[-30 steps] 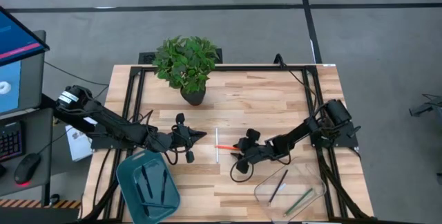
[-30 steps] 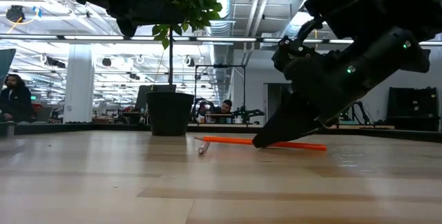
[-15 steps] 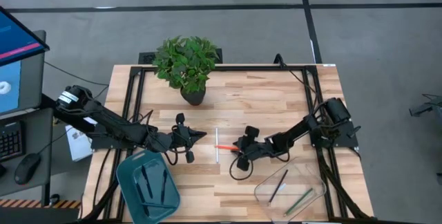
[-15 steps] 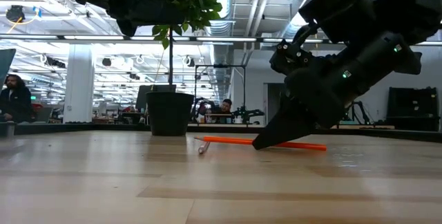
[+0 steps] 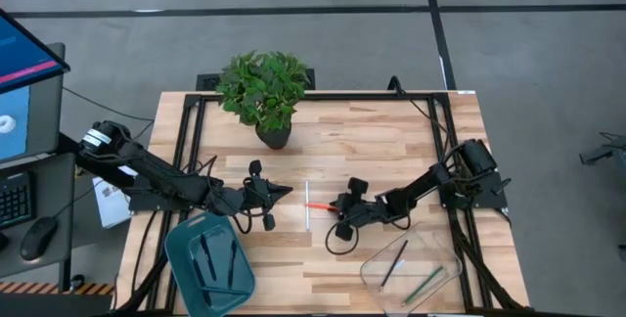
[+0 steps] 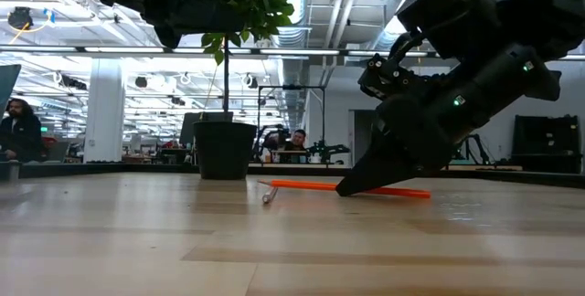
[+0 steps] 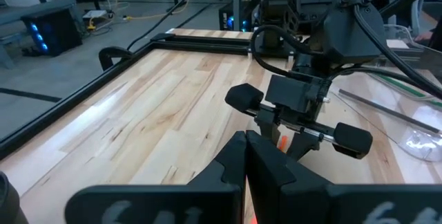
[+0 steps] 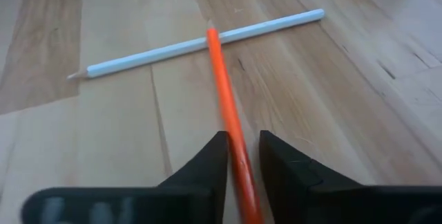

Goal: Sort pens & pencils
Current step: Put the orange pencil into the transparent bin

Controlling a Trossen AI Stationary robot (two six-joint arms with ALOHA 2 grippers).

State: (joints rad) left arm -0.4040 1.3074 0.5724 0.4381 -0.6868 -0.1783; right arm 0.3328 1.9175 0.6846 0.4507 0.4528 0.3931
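1. While my right gripper [image 8: 242,156] straddled the orange-red pencil [image 8: 226,106] mid-desk, its jaws hugged the shaft; grip unconfirmed.
2. I judged a centred squeeze best, lifting clear of the white pencil [image 8: 197,43] touching its tip.
3. My left gripper [image 5: 275,198] waited clenched, empty, nearby.

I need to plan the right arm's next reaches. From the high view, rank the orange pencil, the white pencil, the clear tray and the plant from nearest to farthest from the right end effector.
1. Orange pencil, between the right end effector's fingers.
2. White pencil, just beyond the orange one's tip, toward the left arm.
3. Clear tray, at the table's front right corner.
4. Plant, at the table's far edge.
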